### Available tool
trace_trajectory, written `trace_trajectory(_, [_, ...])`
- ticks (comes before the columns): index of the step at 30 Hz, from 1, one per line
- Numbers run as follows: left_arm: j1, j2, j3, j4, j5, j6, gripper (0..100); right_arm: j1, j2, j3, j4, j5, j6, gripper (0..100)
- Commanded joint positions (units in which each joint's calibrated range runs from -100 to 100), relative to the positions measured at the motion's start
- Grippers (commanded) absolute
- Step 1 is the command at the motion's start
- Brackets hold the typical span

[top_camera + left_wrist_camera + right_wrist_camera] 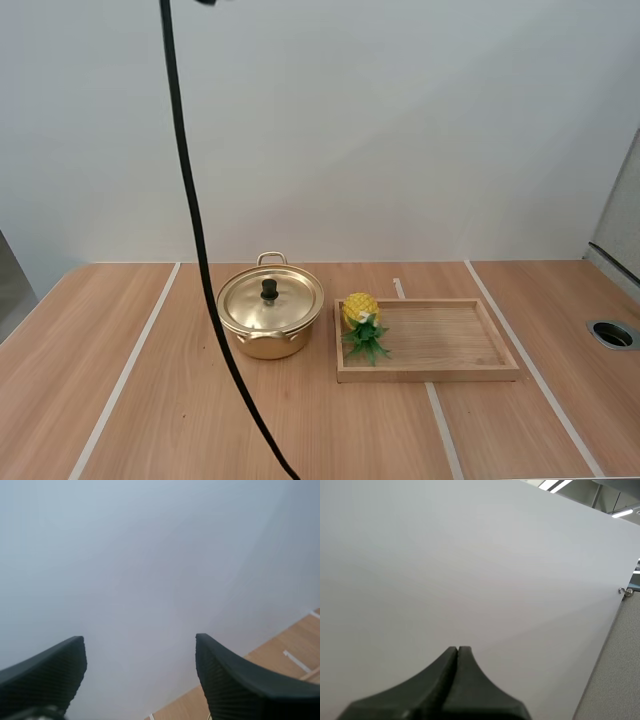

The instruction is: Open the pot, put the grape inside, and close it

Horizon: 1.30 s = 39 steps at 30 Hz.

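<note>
Our left gripper [139,639] gapes, right gripper [457,650] pressed together empty — we'd pinch the knob [269,290] of the slick, light lid [292,300], well apart from both.

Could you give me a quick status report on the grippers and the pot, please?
Left gripper open, empty; right gripper shut, empty. Pot closed, lid on. Fruit is a pineapple, in the tray beside the pot.

Lab bench: wooden table [60,350] with white tape lines [127,365], plain white panel [400,130] behind.
</note>
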Motion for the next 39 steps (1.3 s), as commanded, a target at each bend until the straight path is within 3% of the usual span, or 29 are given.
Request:
trace_trajectory(1, [-0.12,-3.54,-0.98,1.52,-2.93,-4.53,100,-0.19,-0.65,-0.36,0.01,-3.39,0.33,0])
trace_trajectory(5, [-0.12,-7.63,-0.98,3.63,-5.19,-6.28,50,-0.19,-0.65,-0.36,0.01,-4.14,0.33,0])
trace_trajectory(7, [-0.12,-9.42,-0.98,3.63,-5.77,-5.95,11,-0.19,-0.65,-0.36,0.01,-4.14,0.33,0])
trace_trajectory(8, [-0.12,-10.07,-0.98,3.48,-6.02,-5.84,0,-0.19,-0.65,-0.36,0.01,-4.14,0.33,0])
trace_trajectory(16, [-0.12,-15.33,0.13,3.47,-12.13,-13.24,0,-0.19,-1.24,-0.36,0.06,-3.2,3.81,0])
trace_trajectory(21, [-0.12,-21.91,8.57,3.47,-17.81,-17.18,0,-0.19,-5.43,1.12,1.15,-2.67,9.44,0])
trace_trajectory(25, [-0.12,-29.95,19.85,5.65,-24.43,-22.42,0,-0.19,-12.39,7.71,2.41,-9.27,9.44,0])
trace_trajectory(31, [-0.12,-43.13,34.14,16.62,-39.22,-32.12,0,-0.12,-26.63,20.75,2.69,-17.18,10.77,0])
trace_trajectory(36, [-0.12,-52.79,42.52,18.48,-40.73,-34.43,0,1.19,-36.54,28.41,2.69,-19.54,12.42,0])
trace_trajectory(39, [0.19,-56.8,46.67,20.81,-41.08,-35.55,0,2.53,-36.54,30.26,1.6,-18.58,12.42,0])
